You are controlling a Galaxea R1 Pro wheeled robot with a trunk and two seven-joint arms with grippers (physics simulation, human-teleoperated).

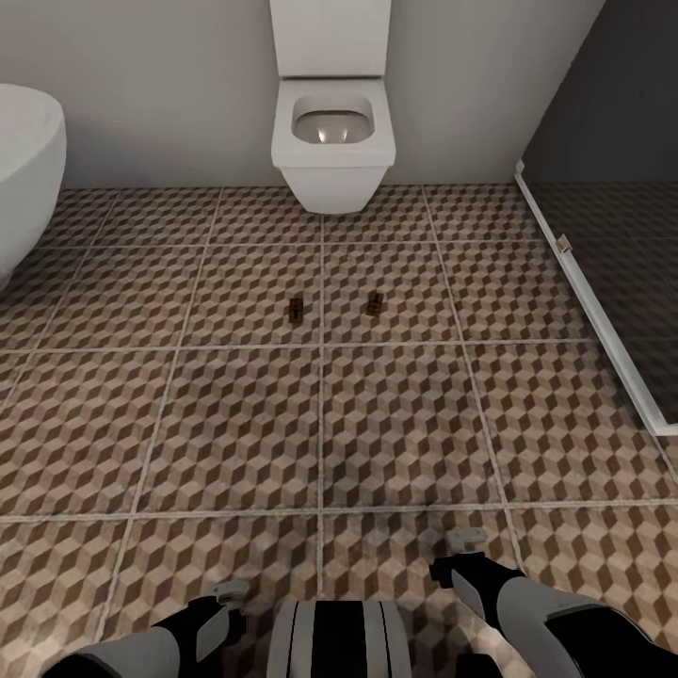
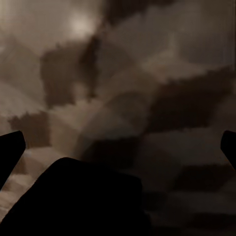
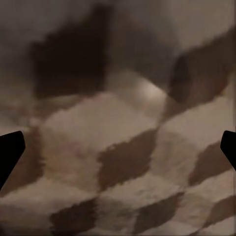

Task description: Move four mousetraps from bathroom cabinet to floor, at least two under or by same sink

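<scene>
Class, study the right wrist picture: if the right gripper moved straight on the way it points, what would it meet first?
Most likely the bathroom floor: cube-patterned tile lies directly ahead of the open right gripper, nothing between, though the distance is unclear.

head view: even, soft light, sharp render | bathroom floor (image 1: 235, 414): faint soft shadows, no glare | toilet (image 1: 331, 141) bowl: small bright sheen | shower floor (image 1: 621, 273): dark behind glass | left wrist view: dim, blurred, blocky cube pattern, one pale highlight | right wrist view: brighter, equally blurred
</scene>
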